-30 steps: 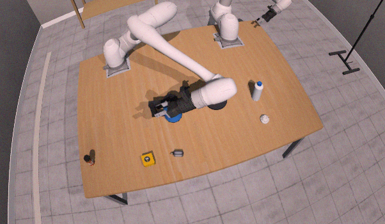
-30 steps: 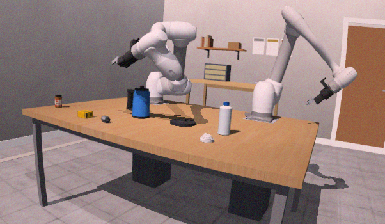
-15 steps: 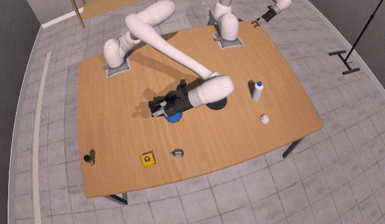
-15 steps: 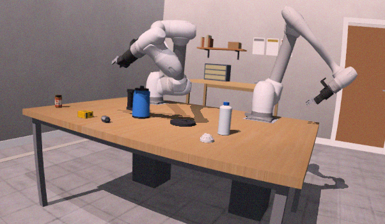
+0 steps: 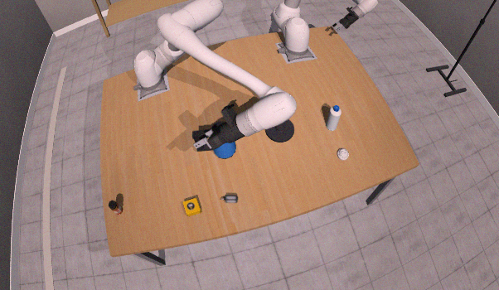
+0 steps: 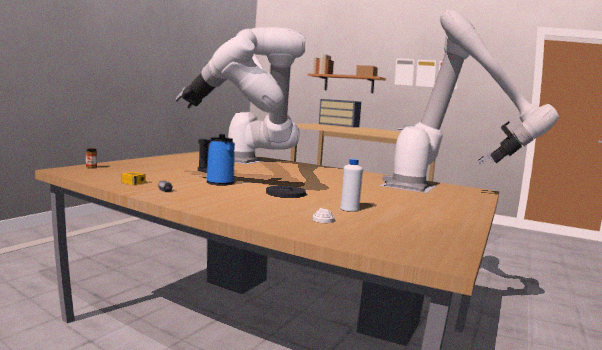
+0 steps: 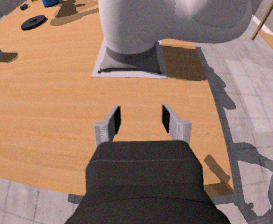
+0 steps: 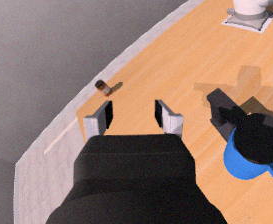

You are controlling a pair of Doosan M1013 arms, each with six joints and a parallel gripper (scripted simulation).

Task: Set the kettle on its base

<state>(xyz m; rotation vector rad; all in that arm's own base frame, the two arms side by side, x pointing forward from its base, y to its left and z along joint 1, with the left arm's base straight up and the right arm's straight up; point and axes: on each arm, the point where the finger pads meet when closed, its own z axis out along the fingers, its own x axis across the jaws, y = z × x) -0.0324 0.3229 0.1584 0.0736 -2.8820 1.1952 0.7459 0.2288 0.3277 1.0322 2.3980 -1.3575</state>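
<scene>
The blue kettle [image 5: 225, 152] [image 6: 220, 162] [image 7: 50, 2] [image 8: 241, 162] stands upright on the table, its black handle [image 6: 203, 156] [image 8: 221, 112] on the side away from the base. The black round base [image 5: 283, 136] [image 6: 277, 192] [image 7: 34, 22] lies flat, apart from the kettle; its stud cannot be made out. The ring under the kettle is hidden. My right gripper [image 5: 200, 140] [image 6: 183, 100] [image 8: 133, 108] is open and empty, high above the table near the kettle's handle side. My left gripper [image 5: 332, 30] [image 6: 482, 159] [image 7: 141, 113] is open and empty beyond the table's far end, away from the kettle.
A white bottle [image 5: 332, 120] [image 6: 351, 189] with a blue cap and a small white round object [image 5: 342, 154] [image 6: 323, 216] stand beyond the base. A yellow box [image 5: 196, 211] [image 6: 131, 179], a small grey object [image 5: 231, 198] [image 6: 165, 186] and a jar [image 6: 91, 159] [image 8: 103, 88] are at the other end.
</scene>
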